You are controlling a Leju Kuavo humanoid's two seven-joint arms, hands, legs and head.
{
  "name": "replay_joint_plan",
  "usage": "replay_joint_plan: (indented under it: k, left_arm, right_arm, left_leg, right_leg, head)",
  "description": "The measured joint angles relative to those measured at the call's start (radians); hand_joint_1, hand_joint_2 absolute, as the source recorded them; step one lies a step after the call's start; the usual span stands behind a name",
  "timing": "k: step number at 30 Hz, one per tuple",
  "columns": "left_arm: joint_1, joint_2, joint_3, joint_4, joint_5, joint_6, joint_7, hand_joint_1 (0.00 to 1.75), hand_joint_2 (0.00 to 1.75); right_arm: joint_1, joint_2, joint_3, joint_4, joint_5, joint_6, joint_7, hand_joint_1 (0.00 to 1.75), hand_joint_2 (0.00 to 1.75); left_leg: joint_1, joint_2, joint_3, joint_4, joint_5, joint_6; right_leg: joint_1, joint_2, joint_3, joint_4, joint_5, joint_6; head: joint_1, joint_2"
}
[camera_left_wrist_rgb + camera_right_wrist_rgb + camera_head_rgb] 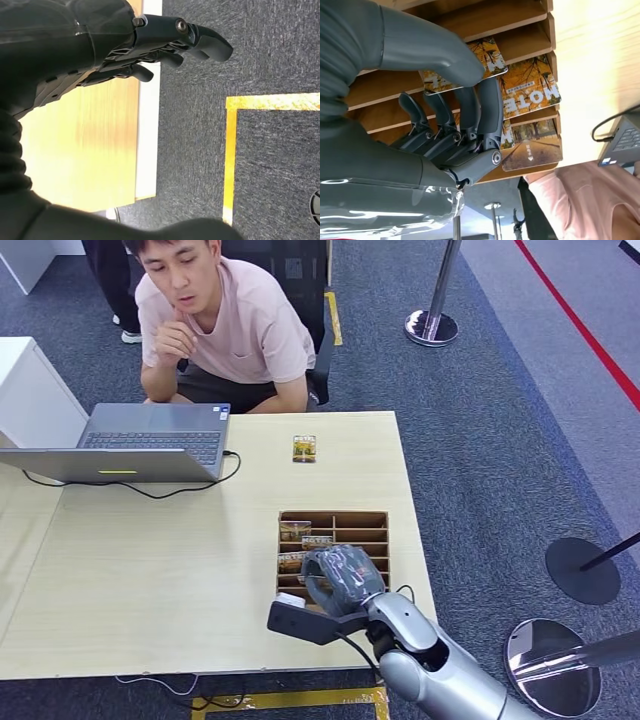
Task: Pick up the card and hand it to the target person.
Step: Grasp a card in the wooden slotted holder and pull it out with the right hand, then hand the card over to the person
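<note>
— Where do we stand with the card (471, 67)?

— We have our right hand (341, 578) down in the wooden rack (373, 532) at the near right of the bench (151, 570). From the wrist we see the thumb (433, 52) lying on the card's printed face and the fingers (486, 112) curled beneath it — so we are pinching it, with the card still lying in its slot among the dividers, not lifted clear.

— Why grip it that way?

— We judge it is the slots: the cards lie flat and shallow between thin walls, so only an edge offers itself. Thumb above and fingers below is the one hold that gets under it.

— And the other cards?

— Three more (531, 95) lie in the neighbouring compartments, just beside ours, overlapping at the edges. A careless pull could drag one along.

— Our left hand (158, 45)?

— It hangs off the bench edge above the carpet, fingers loosely extended and a little apart, holding nothing — kept out of the way, we think.

— Who takes the card?

— The person (226, 320) in the pink shirt sits at the far side, behind the laptop (143, 440). One loose card (304, 448) already lies on the bench before them. We must lift ours out and reach across.
</note>
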Motion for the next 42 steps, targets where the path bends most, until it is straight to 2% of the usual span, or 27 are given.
replay_joint_plan:
  k: [7,19,26,30,37,39,42]
  left_arm:
    - [0.000,0.000,0.000,0.000,0.004,-0.003,0.000,0.00,1.75]
    - [0.000,-0.001,0.000,0.000,0.003,-0.013,-0.006,0.00,1.75]
    - [-0.002,-0.004,0.000,0.000,0.004,-0.017,0.004,0.00,1.75]
    - [-0.006,-0.007,0.000,0.000,0.004,-0.017,0.004,0.00,1.75]
    - [-0.013,-0.009,0.000,0.000,-0.003,-0.017,0.000,0.00,1.75]
    - [-0.013,-0.010,0.000,0.000,-0.006,-0.017,-0.004,0.00,1.75]
    - [-0.013,-0.010,0.000,0.000,-0.014,-0.017,-0.013,0.00,1.75]
  right_arm:
    - [-0.012,-0.001,-0.010,-0.032,0.027,-0.052,-0.027,1.41,1.75]
    - [-0.038,-0.002,-0.094,-0.145,0.083,-0.087,-0.051,1.41,1.75]
    - [-0.085,0.012,-0.125,-0.170,0.055,-0.155,-0.181,1.41,1.75]
    - [-0.126,0.054,-0.121,-0.108,0.071,-0.256,-0.283,1.41,1.75]
    - [-0.204,0.180,-0.108,0.165,0.184,-0.561,-0.417,1.41,1.75]
    - [-0.226,0.221,-0.111,0.249,0.227,-0.607,-0.446,1.41,1.75]
    - [-0.256,0.282,-0.133,0.355,0.294,-0.623,-0.476,1.41,1.75]
  left_leg:
    - [0.000,0.000,0.000,0.000,0.000,0.000]
    - [0.000,0.000,0.000,0.000,0.000,0.000]
    - [0.000,0.000,0.000,0.000,0.000,0.000]
    - [0.000,0.000,0.000,0.000,0.000,0.000]
    - [0.000,0.000,0.000,0.000,0.001,-0.001]
    - [0.000,0.000,0.000,0.000,0.001,-0.001]
    - [0.000,0.000,0.000,0.000,0.001,-0.001]
  right_leg:
    - [0.000,0.000,0.000,0.000,0.000,0.000]
    - [0.000,0.000,0.000,0.000,0.000,0.000]
    - [0.000,0.000,0.000,0.000,0.000,0.000]
    - [0.000,0.000,0.000,0.001,0.000,0.000]
    - [0.000,0.001,0.000,0.002,0.000,-0.001]
    - [0.000,0.001,0.000,0.002,0.000,-0.001]
    - [0.000,0.000,-0.001,0.003,0.000,-0.001]
  head:
    - [0.000,0.000]
    - [0.000,0.000]
    - [0.000,0.000]
    - [0.000,0.000]
    - [0.000,0.000]
    - [0.000,0.000]
    - [0.000,0.000]
